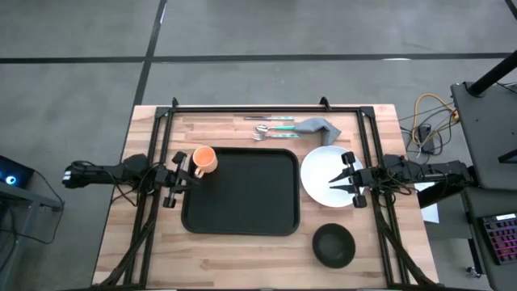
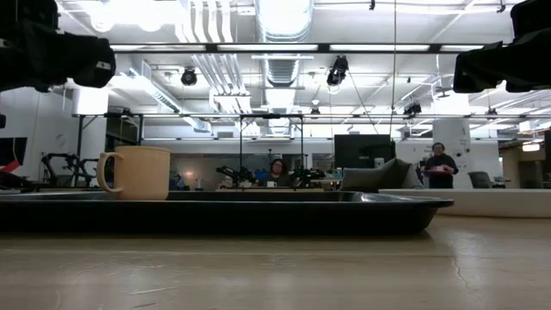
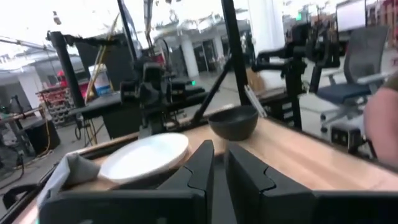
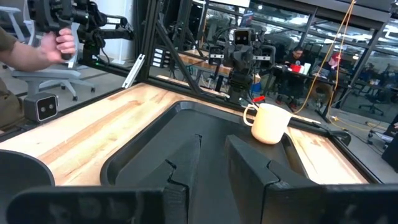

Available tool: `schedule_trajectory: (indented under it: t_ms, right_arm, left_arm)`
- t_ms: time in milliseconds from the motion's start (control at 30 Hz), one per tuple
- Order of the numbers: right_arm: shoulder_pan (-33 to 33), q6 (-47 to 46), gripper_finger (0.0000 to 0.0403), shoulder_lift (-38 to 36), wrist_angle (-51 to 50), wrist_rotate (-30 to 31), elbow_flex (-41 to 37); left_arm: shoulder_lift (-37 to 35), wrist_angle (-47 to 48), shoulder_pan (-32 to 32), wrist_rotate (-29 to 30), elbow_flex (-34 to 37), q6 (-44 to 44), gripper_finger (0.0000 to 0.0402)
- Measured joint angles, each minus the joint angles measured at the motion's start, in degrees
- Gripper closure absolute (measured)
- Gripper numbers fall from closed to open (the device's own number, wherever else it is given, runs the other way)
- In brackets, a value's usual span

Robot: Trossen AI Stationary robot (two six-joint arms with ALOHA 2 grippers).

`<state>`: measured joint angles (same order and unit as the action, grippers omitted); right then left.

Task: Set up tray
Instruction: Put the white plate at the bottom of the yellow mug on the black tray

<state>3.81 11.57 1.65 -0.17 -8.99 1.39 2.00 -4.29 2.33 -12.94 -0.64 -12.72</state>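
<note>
Mug (image 1: pixel 203 158) on tray (image 1: pixel 240 212) far-left corner, plate (image 1: pixel 327 176) right, bowl (image 1: pixel 334 245) near-right.

Two slim black arms, angular dark fingers (image 4: pixel 249 171).

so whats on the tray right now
Only the orange mug, sitting at the tray's far left corner over the rim. The rest of its surface is bare. The plate and bowl sit beside it on the table.

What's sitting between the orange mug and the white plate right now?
In the high view, the black tray fills the stretch between the orange mug and the white plate; the tray's surface is bare.
</note>
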Motion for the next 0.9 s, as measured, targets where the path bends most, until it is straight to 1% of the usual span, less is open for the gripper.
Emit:
schedule_trajectory:
  t_ms: [133, 600, 733, 900]
  right_arm:
    - [0.0, 0.0, 0.0335, 0.0, 0.0, 0.0, 0.0]
    - [0.0, 0.0, 0.0335, 0.0, 0.0, 0.0, 0.0]
    - [0.0, 0.0, 0.0335, 0.0, 0.0, 0.0, 0.0]
    - [0.0, 0.0, 0.0335, 0.0, 0.0, 0.0, 0.0]
  left_arm:
    - [0.1, 1.6, 0.0, 0.6, -0.1, -1.8, 0.0379]
    - [2.9, 2.1, 0.0, 1.1, -0.3, -1.8, 0.0379]
    - [2.9, 2.1, 0.0, 1.0, -0.3, 0.6, 0.0379]
    - [2.9, 2.1, 0.0, 1.0, -0.3, 0.9, 0.0379]
